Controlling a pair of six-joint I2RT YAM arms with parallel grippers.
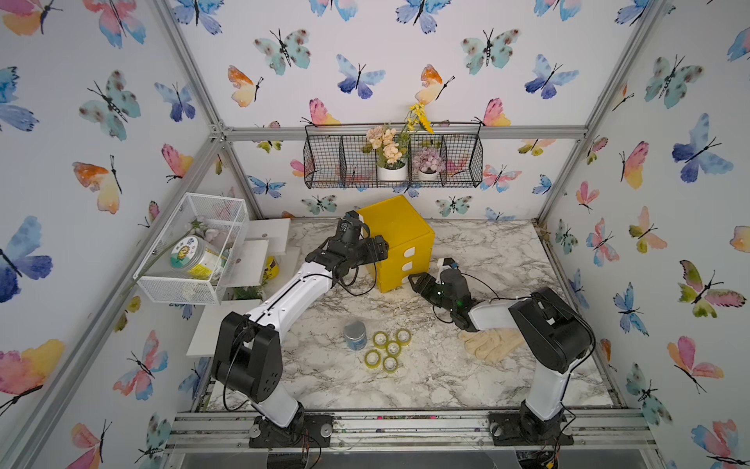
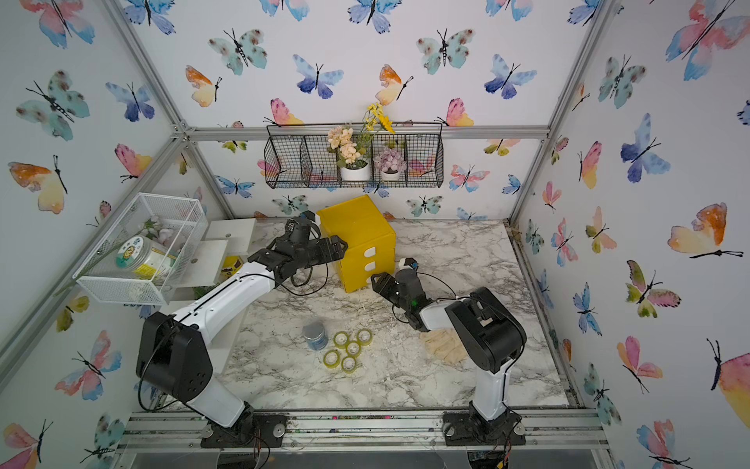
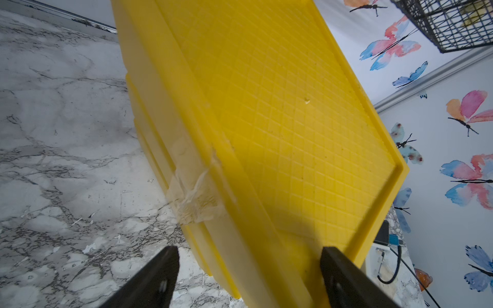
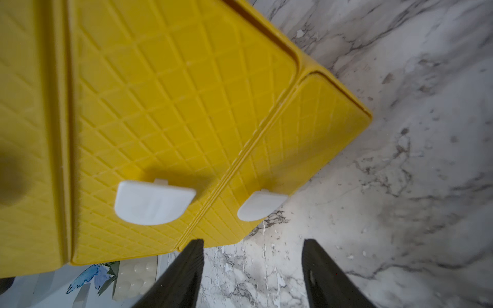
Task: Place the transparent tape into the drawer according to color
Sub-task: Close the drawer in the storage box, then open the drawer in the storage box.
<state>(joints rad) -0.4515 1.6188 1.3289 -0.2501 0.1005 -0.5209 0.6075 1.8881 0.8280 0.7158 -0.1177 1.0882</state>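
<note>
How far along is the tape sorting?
Done: nothing yet. All five tape rolls sit on the table, and the three drawers look shut. In hand: the left hand straddles a cabinet edge, open; the right hand is open, empty, near the handles. Left: open a drawer, move every roll.

Five small yellow-green see-through tape rolls (image 1: 393, 348), lying flat in a tight cluster on the marble tabletop (image 1: 466, 377), well in front of the yellow cabinet (image 1: 395, 227), its three stacked drawers (image 1: 420, 255) all shut, white tab handles (image 4: 154, 202) on their fronts
</note>
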